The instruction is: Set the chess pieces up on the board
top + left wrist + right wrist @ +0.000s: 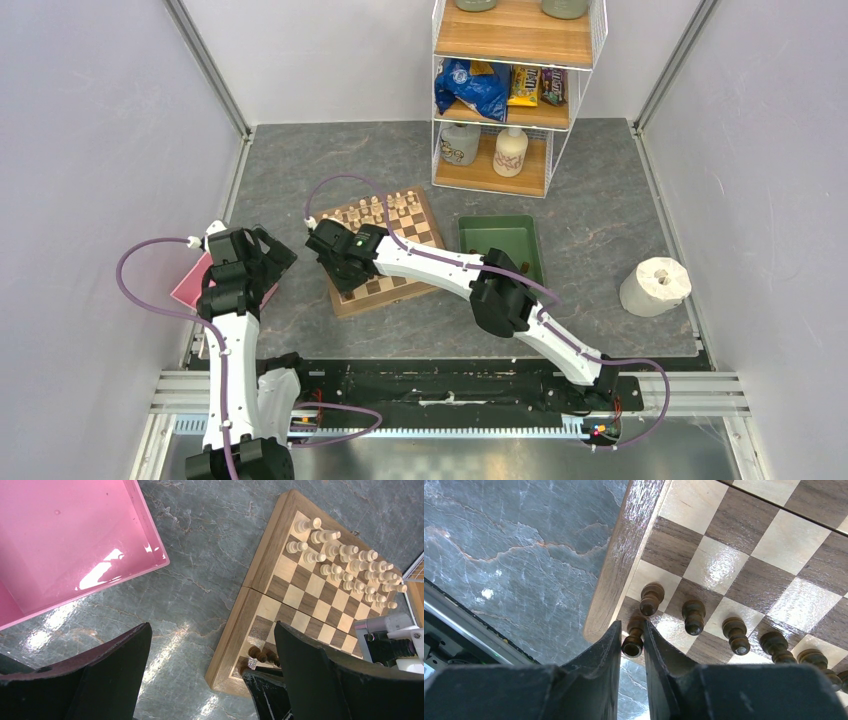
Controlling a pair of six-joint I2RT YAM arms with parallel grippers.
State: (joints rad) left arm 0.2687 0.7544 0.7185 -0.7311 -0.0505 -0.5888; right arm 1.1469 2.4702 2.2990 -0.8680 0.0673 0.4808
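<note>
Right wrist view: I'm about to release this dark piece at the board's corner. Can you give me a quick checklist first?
1. Right tool closed on the corner piece: ok.
2. Piece over the corner square of the board: ok.
3. Piece base seated on the square: cannot tell.
4. Neighbouring pawn clear of the tool: cannot tell, very close.
5. Left tool open and clear of the board: ok.

Pale lilac walls (90, 150) enclose a grey marbled tabletop (600, 220) and wire shelf (520, 40).
</note>
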